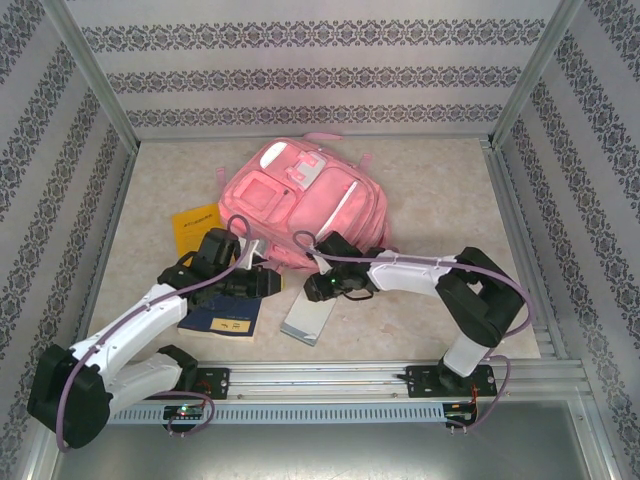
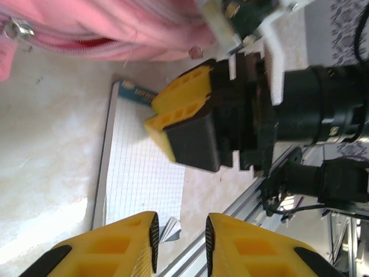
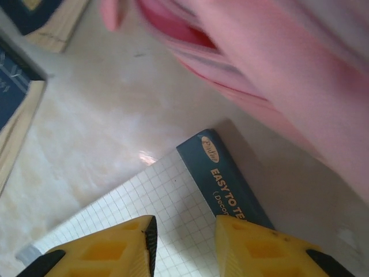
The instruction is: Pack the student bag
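Bag (image 1: 305, 200) flat on table (image 1: 440, 190). Likely soft, floppy, light; grab zip-mouth edge or strap, not slack panel. Left gripper (image 2: 181, 226) just before bag, jaws part-open, empty. Right gripper (image 3: 184, 228) same, over pad (image 3: 144, 202) beside bag.

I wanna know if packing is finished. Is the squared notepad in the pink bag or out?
Out. The notepad lies flat on the table near the student bag, its squared page showing.
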`<action>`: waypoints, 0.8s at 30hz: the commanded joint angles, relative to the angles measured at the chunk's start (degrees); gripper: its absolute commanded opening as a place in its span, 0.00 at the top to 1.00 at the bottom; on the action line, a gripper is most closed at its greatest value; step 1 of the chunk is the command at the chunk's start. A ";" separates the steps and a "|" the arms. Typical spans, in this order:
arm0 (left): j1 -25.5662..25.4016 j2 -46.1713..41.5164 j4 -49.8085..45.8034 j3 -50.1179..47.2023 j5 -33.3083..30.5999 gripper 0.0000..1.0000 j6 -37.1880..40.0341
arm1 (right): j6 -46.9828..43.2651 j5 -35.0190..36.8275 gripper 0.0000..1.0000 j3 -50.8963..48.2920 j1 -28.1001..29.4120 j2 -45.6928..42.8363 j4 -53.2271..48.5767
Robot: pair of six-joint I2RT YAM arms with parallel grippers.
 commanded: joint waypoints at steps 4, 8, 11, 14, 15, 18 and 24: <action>-5.02 3.21 -3.71 3.50 -3.57 0.70 1.85 | 8.03 4.59 0.65 -10.68 -2.99 -8.31 0.63; -6.50 5.57 -3.39 3.77 -4.31 0.70 1.94 | 9.03 2.35 0.61 -14.83 -1.99 -15.13 -1.83; -7.34 8.33 -1.43 3.44 -4.25 0.70 1.19 | 9.98 2.30 0.56 -16.56 -2.95 -22.10 -4.34; -8.12 11.74 1.42 3.34 -3.33 0.71 -0.03 | 10.97 -0.51 0.52 -17.48 -6.49 -26.86 -4.95; -8.47 13.05 2.37 3.34 -3.21 0.72 -0.38 | 11.03 -1.78 0.50 -17.51 -8.05 -27.22 -5.03; -9.53 16.87 5.40 2.69 -2.40 0.74 -1.49 | 10.40 -6.60 0.49 -17.09 -12.70 -24.40 -5.28; -10.56 22.43 9.97 1.35 -1.04 0.80 -2.69 | 10.49 -13.17 0.48 -17.67 -15.12 -19.11 -4.19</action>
